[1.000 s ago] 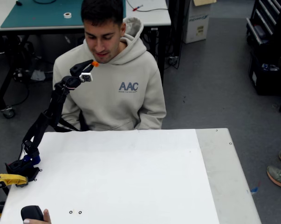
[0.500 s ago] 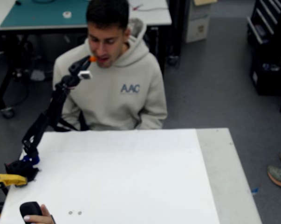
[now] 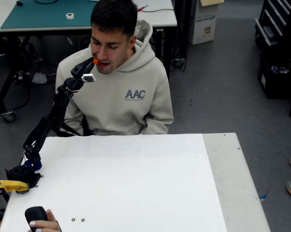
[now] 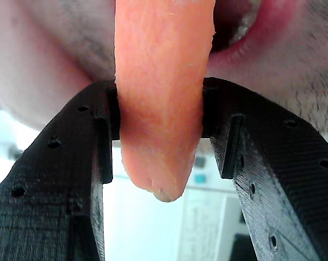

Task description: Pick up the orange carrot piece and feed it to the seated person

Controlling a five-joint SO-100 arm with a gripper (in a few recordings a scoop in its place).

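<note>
Wrist view: the orange carrot piece [image 4: 161, 98] was seen clamped between the two black jaws of the gripper [image 4: 161, 128], one jaw pressed against each of its sides. Its rounded lower end hung below the jaws' grip line, and its upper part rose past the jaw tips to the open mouth of the seated person [image 4: 272, 49], whose lips and chin lay just beyond the tips. Whether the carrot's far end was touched by the lips could not be told, that end being cut off at the frame's top edge.

In the fixed view, the gripper [image 3: 93, 63] was raised high on the black arm [image 3: 48, 121], well above the white table [image 3: 135, 183] and beyond its far edge. The orange carrot piece [image 3: 96, 61] was seen as a small orange spot at the jaw tips, right at the mouth of the seated person [image 3: 121, 87], who sat behind the table in a beige hoodie with the head turned toward the jaws. A yellow clamp [image 3: 9, 186] was seen by the arm's base, far below the jaws.
</note>
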